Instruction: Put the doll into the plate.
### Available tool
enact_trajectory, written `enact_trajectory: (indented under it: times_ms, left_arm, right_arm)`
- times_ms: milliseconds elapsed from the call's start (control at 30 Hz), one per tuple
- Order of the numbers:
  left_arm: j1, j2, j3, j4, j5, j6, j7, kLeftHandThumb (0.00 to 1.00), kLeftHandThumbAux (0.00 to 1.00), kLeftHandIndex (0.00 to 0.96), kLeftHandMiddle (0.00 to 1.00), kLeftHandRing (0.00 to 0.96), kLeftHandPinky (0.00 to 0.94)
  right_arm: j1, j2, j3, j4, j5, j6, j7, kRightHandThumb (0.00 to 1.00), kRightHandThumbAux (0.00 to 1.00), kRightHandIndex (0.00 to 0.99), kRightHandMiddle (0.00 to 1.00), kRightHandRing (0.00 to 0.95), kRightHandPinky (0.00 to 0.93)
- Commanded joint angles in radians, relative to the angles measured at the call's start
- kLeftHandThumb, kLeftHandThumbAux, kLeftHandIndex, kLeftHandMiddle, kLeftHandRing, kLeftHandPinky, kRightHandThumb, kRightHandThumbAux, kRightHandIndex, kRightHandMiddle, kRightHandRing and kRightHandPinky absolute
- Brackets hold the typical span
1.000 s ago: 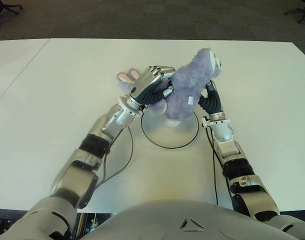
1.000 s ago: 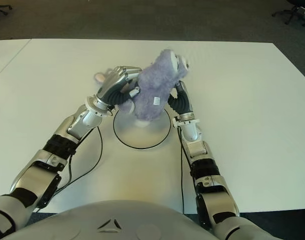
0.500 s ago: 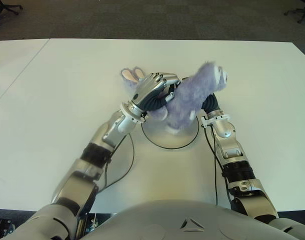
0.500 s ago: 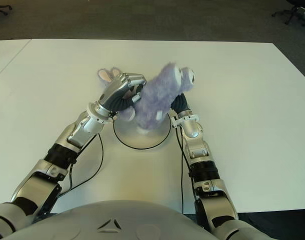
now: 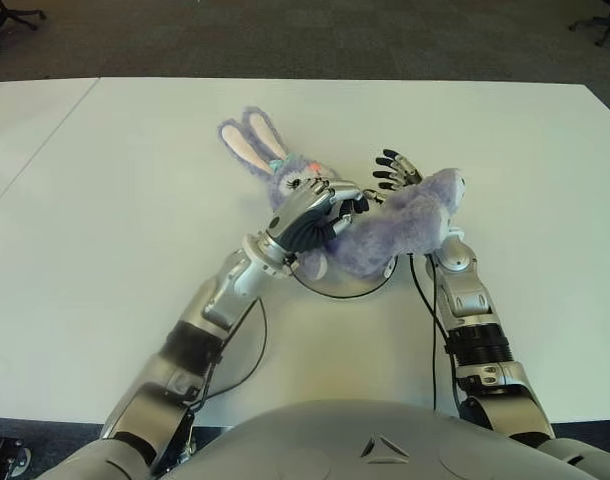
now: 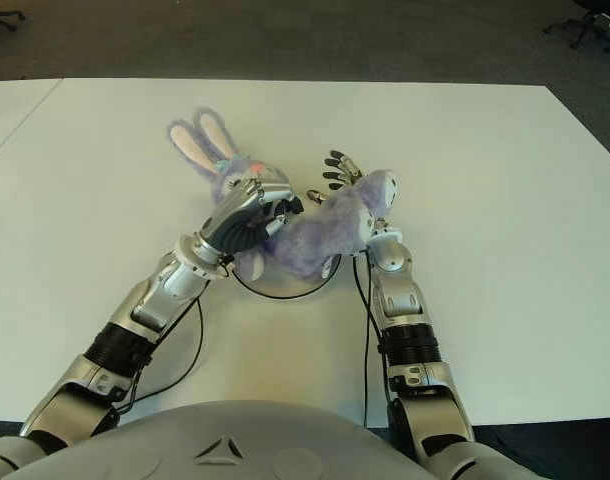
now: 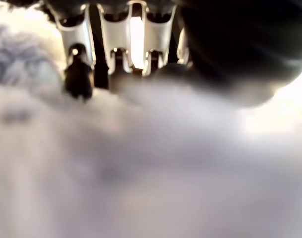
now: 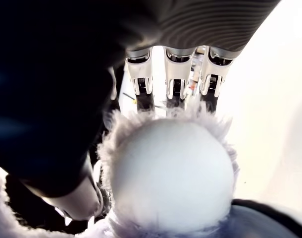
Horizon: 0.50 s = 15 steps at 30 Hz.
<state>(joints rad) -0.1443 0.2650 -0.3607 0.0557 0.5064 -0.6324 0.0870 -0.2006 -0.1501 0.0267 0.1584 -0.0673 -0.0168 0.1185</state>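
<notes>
The purple rabbit doll lies on its side across the round white plate with the dark rim, at the middle of the table. Its pink-lined ears point away to the far left. My left hand is curled around the doll just below its head; in the left wrist view its fingers press into the fur. My right hand stands behind the doll's rear end with its fingers spread. The doll's white foot sole sits in front of that palm below straight fingers.
The white table stretches wide on both sides of the plate. A second table joins it on the left. Black cables run along both forearms. Office chair bases stand on the dark carpet beyond the far edge.
The doll has gone from upright and lifted to lying down across the plate, ears swinging out to the far left. The right hand's fingers have opened and spread.
</notes>
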Motion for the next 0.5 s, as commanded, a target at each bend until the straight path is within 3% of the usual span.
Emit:
enact_trajectory:
  times_ms: [33,400,467,500]
  left_arm:
    - [0.058,0.013,0.007,-0.034,-0.043,0.024,-0.053,0.742,0.693,0.441,0.826,0.828,0.847]
    - [0.152,-0.002,0.028,-0.069,-0.083,0.061,-0.069,0.741,0.693,0.44,0.805,0.822,0.854]
    - [0.171,-0.007,0.03,-0.057,-0.094,0.05,-0.062,0.741,0.69,0.44,0.785,0.81,0.836]
    - [0.176,-0.01,0.031,-0.052,-0.099,0.044,-0.059,0.732,0.686,0.431,0.723,0.749,0.744]
  right_arm:
    - [0.005,0.008,-0.005,-0.002,0.008,0.03,-0.005,0.159,0.81,0.077,0.137,0.195,0.256]
    - [0.006,0.012,-0.025,-0.016,0.017,0.058,-0.01,0.195,0.811,0.076,0.126,0.189,0.248]
    - [0.006,0.01,-0.03,-0.018,0.019,0.06,-0.011,0.203,0.811,0.081,0.121,0.183,0.241]
    - [0.006,0.009,-0.032,-0.018,0.019,0.06,-0.01,0.204,0.806,0.084,0.119,0.179,0.237]
